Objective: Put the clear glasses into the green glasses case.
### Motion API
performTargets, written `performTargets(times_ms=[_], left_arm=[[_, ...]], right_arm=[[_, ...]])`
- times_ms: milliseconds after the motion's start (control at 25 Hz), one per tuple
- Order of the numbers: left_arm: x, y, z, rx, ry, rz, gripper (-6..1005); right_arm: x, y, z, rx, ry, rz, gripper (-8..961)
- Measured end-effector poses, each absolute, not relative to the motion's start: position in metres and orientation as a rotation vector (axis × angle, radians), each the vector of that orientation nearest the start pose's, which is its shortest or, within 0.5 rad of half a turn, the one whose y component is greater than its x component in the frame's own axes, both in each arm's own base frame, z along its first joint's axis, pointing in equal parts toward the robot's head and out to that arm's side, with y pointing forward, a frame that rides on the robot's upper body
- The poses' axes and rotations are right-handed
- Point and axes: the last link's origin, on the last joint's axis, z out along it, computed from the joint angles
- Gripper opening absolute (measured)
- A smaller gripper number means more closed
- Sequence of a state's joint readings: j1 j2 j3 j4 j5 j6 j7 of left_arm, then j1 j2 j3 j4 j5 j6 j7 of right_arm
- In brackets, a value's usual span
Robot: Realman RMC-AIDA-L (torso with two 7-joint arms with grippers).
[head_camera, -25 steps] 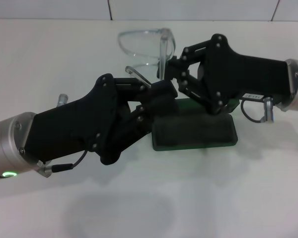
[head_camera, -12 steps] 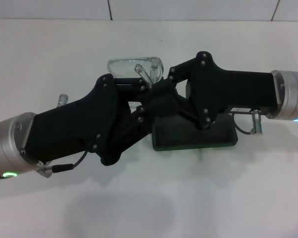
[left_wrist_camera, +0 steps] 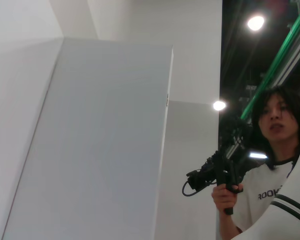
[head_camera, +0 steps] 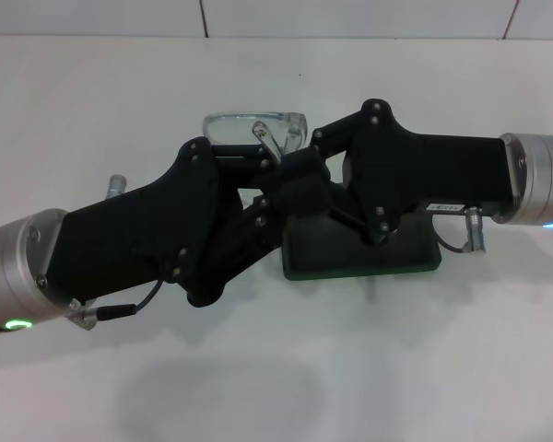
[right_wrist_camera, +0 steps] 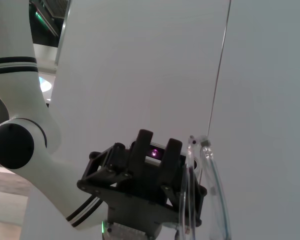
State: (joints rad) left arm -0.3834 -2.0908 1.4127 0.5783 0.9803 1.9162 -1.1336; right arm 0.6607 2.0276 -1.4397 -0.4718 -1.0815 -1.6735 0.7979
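The clear glasses (head_camera: 249, 127) hang above the white table, just behind the spot where the two black grippers meet; one clear temple arm (head_camera: 269, 140) juts toward me. My right gripper (head_camera: 301, 158) reaches in from the right and is shut on the glasses at their right end. It covers much of the open green glasses case (head_camera: 350, 260) lying on the table beneath it. From the lower left, my left gripper (head_camera: 281, 181) comes up close beside the glasses. In the right wrist view its two fingers (right_wrist_camera: 144, 137) stand apart with nothing between them, next to the glasses (right_wrist_camera: 210, 192).
The white table (head_camera: 92, 101) runs back to a tiled wall (head_camera: 258, 17). In the left wrist view a person (left_wrist_camera: 270, 150) holding a black device stands beside a white panel.
My right gripper has carried the glasses down and to the left, from behind the case to right beside the left gripper. The left arm has stayed where it was.
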Motion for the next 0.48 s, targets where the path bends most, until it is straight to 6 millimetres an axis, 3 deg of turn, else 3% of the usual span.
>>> performTargets(times_ms=[480], left_arm=[[-0.1799,0.252,-0.0089,-2.617,-0.189,-1.812,153]], right_arm=[[0.1473,0.3214,-0.0269,-2.67,-0.333,1.36,48]])
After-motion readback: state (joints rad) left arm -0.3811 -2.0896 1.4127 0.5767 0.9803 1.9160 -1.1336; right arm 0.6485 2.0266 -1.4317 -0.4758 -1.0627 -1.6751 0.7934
